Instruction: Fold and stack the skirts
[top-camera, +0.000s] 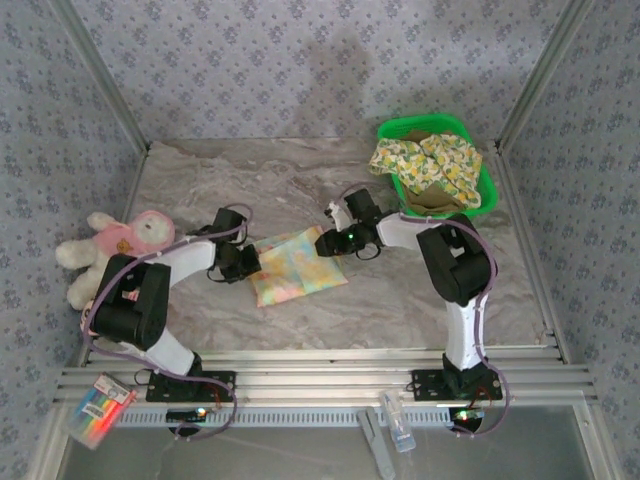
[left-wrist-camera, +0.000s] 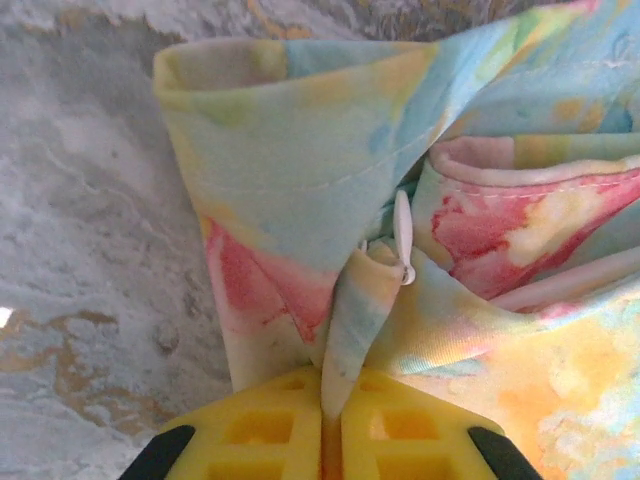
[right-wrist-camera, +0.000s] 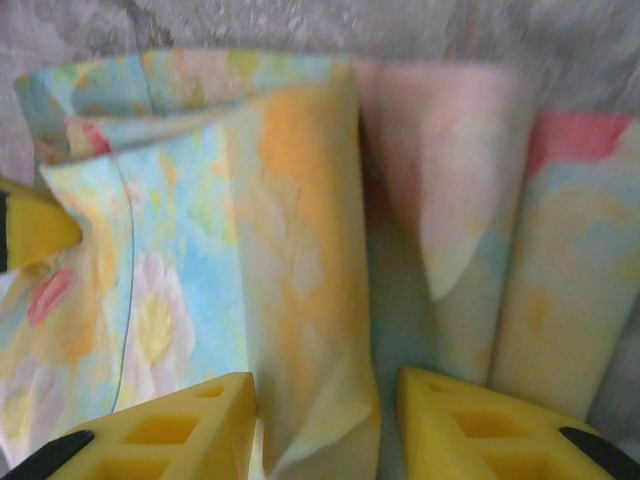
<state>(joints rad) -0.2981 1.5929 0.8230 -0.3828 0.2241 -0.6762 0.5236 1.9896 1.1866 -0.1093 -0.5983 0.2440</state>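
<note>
Now, pastel skirt (top-camera: 297, 263): lies in loose folds on the table (top-camera: 420, 300), centre, between our two arms
Left end effector (left-wrist-camera: 330, 385): clenched on a bunched pinch at the skirt's left edge
Right end effector (right-wrist-camera: 325, 400): fingers parted, a fold standing loose between them
Handling: we judge it light and limp; grip hems or corners through all layers
Texture: thin smooth woven cloth, stitched hem, watercolour blotches
Floral skirt (top-camera: 425, 160): crumpled in the green basket (top-camera: 420, 122), far right

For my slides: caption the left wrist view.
Left gripper pinches a fold of the pastel skirt on the table.
</note>
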